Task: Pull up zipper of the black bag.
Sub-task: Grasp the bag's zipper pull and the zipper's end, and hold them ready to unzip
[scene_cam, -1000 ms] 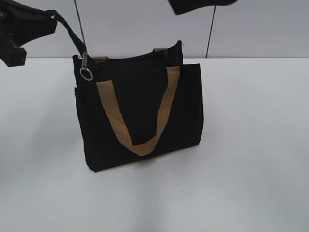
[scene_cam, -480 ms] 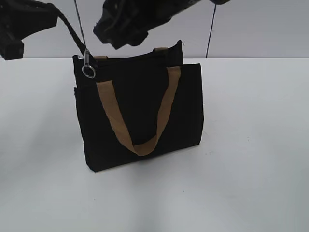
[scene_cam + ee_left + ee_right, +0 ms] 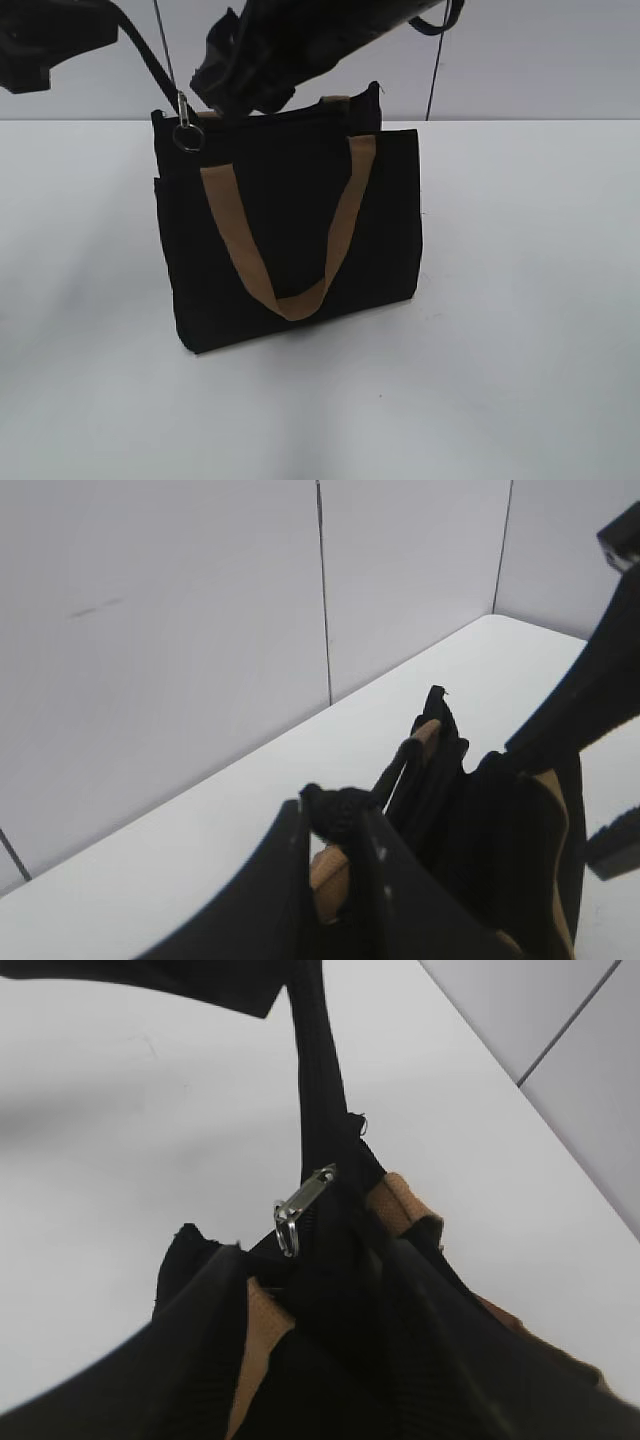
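The black bag (image 3: 290,230) stands upright on the white table, its tan handle hanging down the front. The zipper's silver pull tab (image 3: 185,130) with a ring sits at the bag's top left corner; it also shows in the right wrist view (image 3: 300,1210). My left gripper (image 3: 95,25) is up at the top left, shut on the black fabric tail (image 3: 335,810) that runs from that corner. My right gripper (image 3: 228,85) hangs just above the bag's top edge, right of the pull tab. Its jaws (image 3: 315,1260) are open astride the bag's top and hold nothing.
The white table (image 3: 520,300) extends around the bag on all sides. A grey panelled wall (image 3: 540,50) stands behind the table's far edge. In the left wrist view the right arm (image 3: 600,680) crosses the right side above the bag.
My right arm has come down from the top edge of the view to just above the bag's top left. My left gripper holds the tail and has risen slightly.
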You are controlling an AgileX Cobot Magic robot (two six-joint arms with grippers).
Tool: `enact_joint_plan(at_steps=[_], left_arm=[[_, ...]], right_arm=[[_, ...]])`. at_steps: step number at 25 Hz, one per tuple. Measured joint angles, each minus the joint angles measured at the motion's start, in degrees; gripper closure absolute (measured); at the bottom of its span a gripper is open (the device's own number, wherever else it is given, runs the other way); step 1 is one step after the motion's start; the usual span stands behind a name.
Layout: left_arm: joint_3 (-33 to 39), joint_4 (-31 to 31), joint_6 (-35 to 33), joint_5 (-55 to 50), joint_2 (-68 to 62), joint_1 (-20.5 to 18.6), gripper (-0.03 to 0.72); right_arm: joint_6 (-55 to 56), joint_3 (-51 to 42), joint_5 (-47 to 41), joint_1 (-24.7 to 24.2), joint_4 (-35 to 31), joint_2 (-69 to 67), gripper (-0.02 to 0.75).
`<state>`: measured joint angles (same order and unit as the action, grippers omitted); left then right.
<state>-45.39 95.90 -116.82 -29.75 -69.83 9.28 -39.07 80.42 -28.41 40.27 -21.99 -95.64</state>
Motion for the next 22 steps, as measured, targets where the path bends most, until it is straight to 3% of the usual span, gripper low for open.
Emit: enact_joint_plan(at_steps=[15,22], left_arm=[[0.0,0.0,11.9,-2.4,0.0,0.0,0.613],[0.1,0.0,13.9,-2.9,0.0,0.0,0.614]], right_arm=[[-11.0,0.0,0.2,0.0,-1.0,-4.2,0.389],[-14.2,0.0,1.5,0.2,-1.8,-6.0,0.390]])
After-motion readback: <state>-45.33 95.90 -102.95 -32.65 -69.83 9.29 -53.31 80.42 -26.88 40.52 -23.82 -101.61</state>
